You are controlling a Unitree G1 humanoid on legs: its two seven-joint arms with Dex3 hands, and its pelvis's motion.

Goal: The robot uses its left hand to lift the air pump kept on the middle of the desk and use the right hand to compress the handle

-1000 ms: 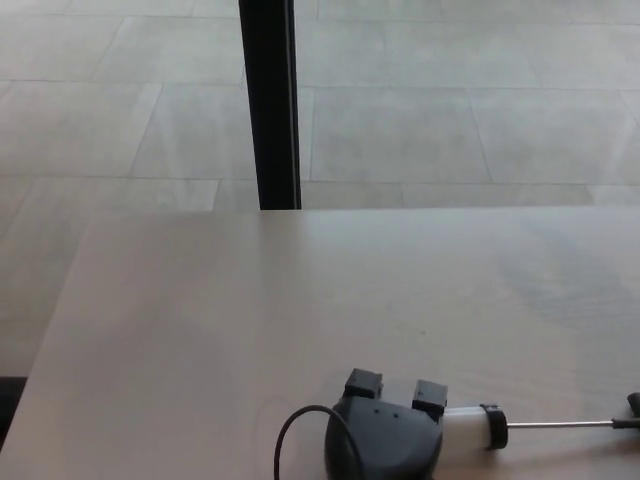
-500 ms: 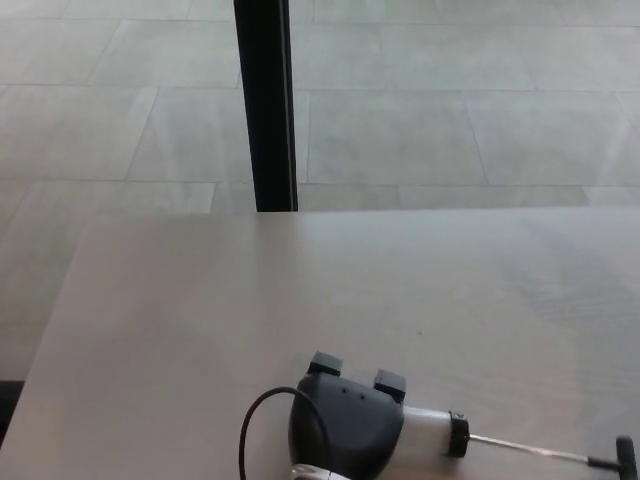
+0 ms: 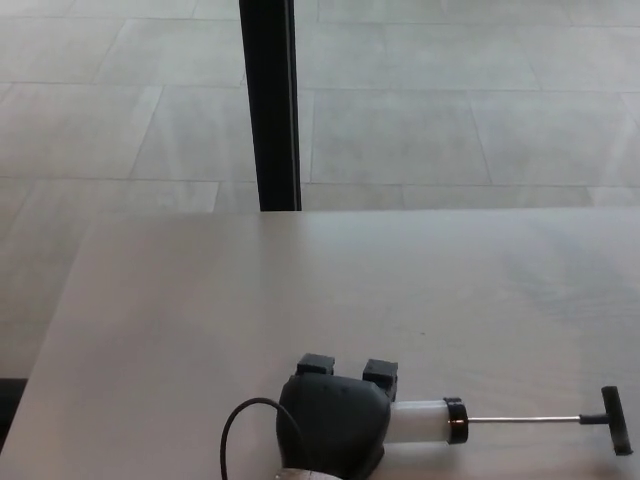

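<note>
- While the left hand [image 3: 335, 425] wraps its black fingers [image 3: 380, 372] around the air pump [image 3: 420, 420] at the desk's near edge, the white barrel lies level, pointing right.
- Compared with half a second earlier, the thin rod now runs horizontal rather than drooping, and the T-shaped handle [image 3: 615, 420] shows fully at the far right — the plunger looks drawn out.
- A black cable [image 3: 245, 420] loops off the left hand's wrist.
- No right hand appears anywhere, so whether it is open or closed cannot be told.
- Judging by this, the pump is gripped and steadied; the compression stroke is not yet begun — the handle stands untouched.
- Beyond the pale desk [image 3: 300, 290], a dark post [image 3: 270, 100] rises from the tiled floor.
</note>
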